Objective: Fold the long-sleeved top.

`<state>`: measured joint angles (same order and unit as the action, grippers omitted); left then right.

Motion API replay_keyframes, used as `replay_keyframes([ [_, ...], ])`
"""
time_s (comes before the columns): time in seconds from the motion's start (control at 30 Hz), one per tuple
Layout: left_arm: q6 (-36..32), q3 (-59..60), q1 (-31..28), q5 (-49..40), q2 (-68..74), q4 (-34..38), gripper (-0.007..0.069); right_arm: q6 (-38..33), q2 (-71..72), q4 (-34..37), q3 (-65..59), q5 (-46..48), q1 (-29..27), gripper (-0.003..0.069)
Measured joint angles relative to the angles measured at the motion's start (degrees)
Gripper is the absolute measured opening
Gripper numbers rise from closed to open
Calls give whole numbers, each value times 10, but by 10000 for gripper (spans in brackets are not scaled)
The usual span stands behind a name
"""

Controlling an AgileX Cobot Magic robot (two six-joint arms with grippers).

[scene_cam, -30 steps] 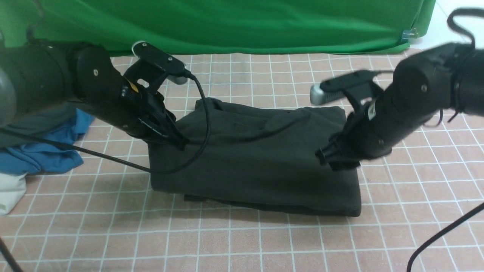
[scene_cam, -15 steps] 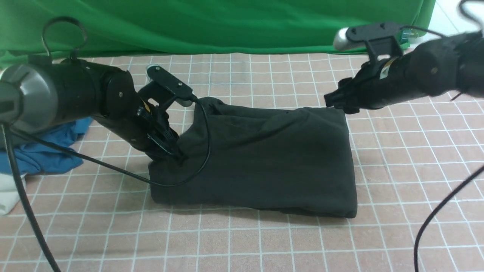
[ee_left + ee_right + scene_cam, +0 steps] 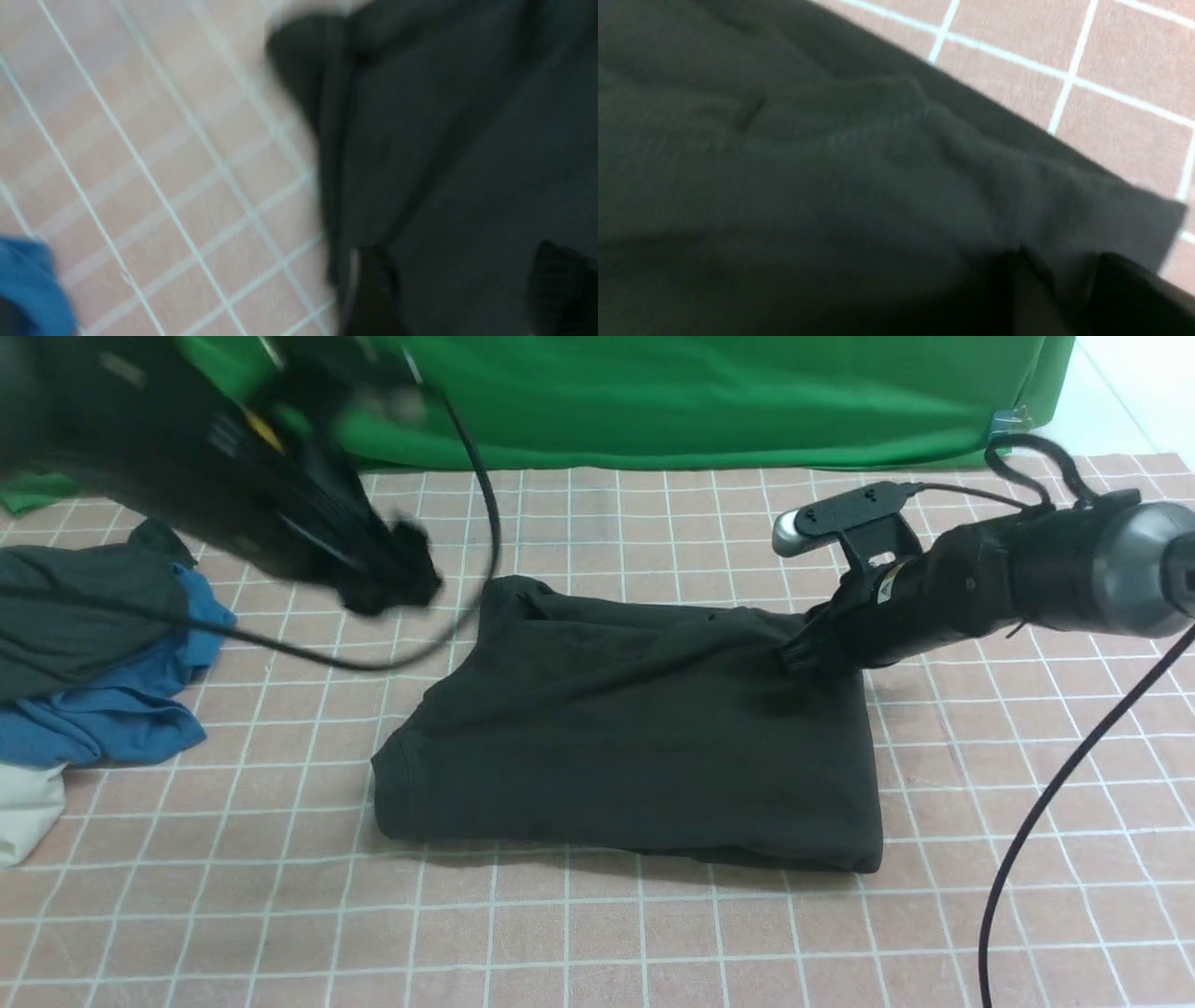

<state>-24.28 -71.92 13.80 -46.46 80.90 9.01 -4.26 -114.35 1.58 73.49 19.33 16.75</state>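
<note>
- The long-sleeved top [image 3: 635,728] was seen lying folded into a thick, roughly rectangular bundle on the pink checked worktop [image 3: 597,933], between the two claws.
- The left claw [image 3: 397,574] was held raised above the worktop, just off the far left corner of the top and apart from it; it was blurred in the front view.
- In the left wrist view the two fingers [image 3: 373,289] of the left claw were seen set apart with nothing between them, the edge of the top [image 3: 458,163] lying beneath and beyond them.
- The right claw [image 3: 805,653] was lowered onto the far right corner of the top, its tip touching the cloth.
- In the right wrist view the corner of the top [image 3: 1087,205] was seen directly in front of the right claw, but whether the cloth was pinched or the jaws were parted could not be told.
- A dark grey-green garment [image 3: 75,616] and a blue garment [image 3: 103,719] were heaped well to the outer side of the left claw, with a white cloth [image 3: 23,812] beside them.
- A green backdrop [image 3: 653,392] was hung beyond both claws.
</note>
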Motion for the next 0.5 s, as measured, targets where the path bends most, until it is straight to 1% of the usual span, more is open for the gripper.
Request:
replay_keyframes([
  [0.03, -2, 0, 0, -1, -11, 1, 311, -1, 3, 0, 0, 6, 0, 236],
  [0.07, -12, 0, 0, -8, -57, 2, 202, -5, 30, 0, -1, 29, 0, 236],
  [0.1, -12, 1, 0, -8, -62, 2, 188, -5, 39, 0, -1, 36, 0, 236],
  [0.17, -15, 16, 0, 4, -132, 2, 60, -14, 107, 0, -13, 73, 0, 233],
  [0.2, -16, 31, 0, 17, -162, 3, 34, -15, 147, 0, -29, 88, 0, 223],
  [0.23, -16, 35, 0, 20, -175, 3, 31, -15, 154, 0, -29, 90, 0, 220],
  [0.3, -16, 99, 0, 74, -264, 16, 18, -12, 258, 0, -82, 110, 0, 162],
  [0.4, -17, 193, 0, 151, -369, 31, 18, 2, 362, 0, -149, 122, 0, 75],
  [0.43, -17, 223, 0, 175, -399, 36, 18, 5, 393, 0, -170, 126, 0, 60],
  [0.47, -19, 276, 0, 221, -452, 46, 18, 18, 453, 0, -212, 136, 0, 36],
  [0.5, -20, 306, 0, 236, -479, 49, 18, 22, 475, 0, -226, 139, 0, 32],
])
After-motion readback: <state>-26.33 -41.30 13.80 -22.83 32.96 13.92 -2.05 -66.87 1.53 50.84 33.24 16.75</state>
